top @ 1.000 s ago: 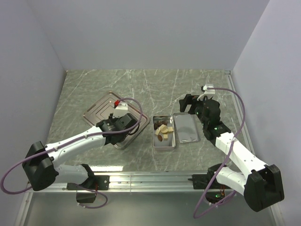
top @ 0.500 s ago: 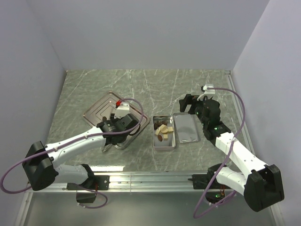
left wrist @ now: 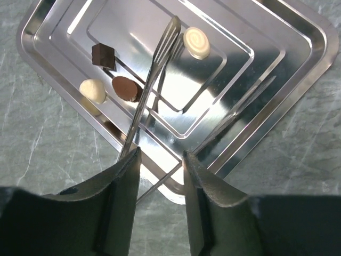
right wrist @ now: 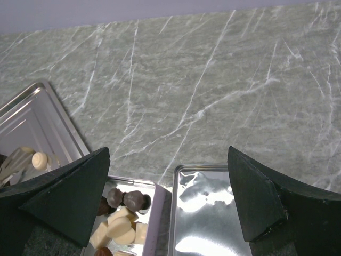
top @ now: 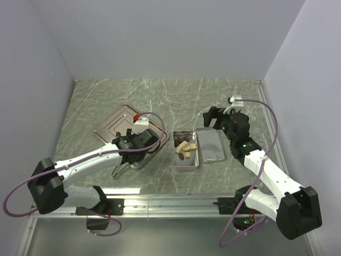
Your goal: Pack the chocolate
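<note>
Since a second ago the left gripper [left wrist: 160, 173] has shifted slightly toward the tin [top: 186, 167] and eased its fingers apart. The tongs [left wrist: 154, 69] it clasps now gape over the tray [left wrist: 287, 53] holding nothing, one tip just beside the cream swirl chocolate [left wrist: 196, 42], likely the next pick. Three more chocolates [left wrist: 127, 88] lie apart near the tray's left corner and the rest sit in the tin. The tray's ridges and raised rim could catch the tips, while the right gripper [right wrist: 168, 160], wide open and empty, hangs by the lid [top: 212, 146] beyond the tin, leaving the short tray-to-tin run free.
</note>
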Motion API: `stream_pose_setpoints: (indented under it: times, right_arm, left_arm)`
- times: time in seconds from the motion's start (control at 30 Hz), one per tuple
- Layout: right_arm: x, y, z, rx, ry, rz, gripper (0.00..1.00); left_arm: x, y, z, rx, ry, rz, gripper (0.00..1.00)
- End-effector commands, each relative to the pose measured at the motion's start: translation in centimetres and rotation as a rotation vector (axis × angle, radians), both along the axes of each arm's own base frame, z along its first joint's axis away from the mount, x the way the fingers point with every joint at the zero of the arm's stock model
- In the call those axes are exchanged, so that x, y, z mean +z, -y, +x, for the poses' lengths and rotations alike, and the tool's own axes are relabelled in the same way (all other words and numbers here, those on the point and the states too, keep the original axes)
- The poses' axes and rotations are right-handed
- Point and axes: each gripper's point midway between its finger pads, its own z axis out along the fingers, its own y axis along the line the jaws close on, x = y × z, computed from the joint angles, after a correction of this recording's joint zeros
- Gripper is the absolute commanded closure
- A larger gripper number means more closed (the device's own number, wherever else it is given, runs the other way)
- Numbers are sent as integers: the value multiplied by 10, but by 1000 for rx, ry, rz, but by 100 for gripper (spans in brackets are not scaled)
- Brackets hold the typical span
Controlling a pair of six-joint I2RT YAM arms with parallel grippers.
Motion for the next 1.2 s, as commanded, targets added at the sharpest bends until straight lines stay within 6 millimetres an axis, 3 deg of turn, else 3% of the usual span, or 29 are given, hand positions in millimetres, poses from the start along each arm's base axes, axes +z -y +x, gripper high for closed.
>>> stream_pose_setpoints:
  times: [0.0,0.07,0.23,0.27,0.5,0.87,1.17]
  right_arm:
    - [25,0,8,-6,59,9,3]
    - [26,0,7,-5,61,11,3]
    - [27,0,5,-3,66,12,3]
    - [27,0,5,-3,69,13,3]
    - [26,0,5,0,66,11,3]
    - [27,1,5,-4,67,9,3]
    - [26,0,6,-4,65,9,3]
  left_arm:
    - [2,8,6,7,6,-10,53]
    - [-6,8,8,9,-17,1,40]
    - [-17,6,15,20,-65,-8,33]
    - [-18,3,16,27,-68,-9,22]
    - [-30,3,26,-7,-116,-58,7]
    - [-67,6,29,-20,-244,-7,3]
    - [-68,-1,32,25,-229,23,1]
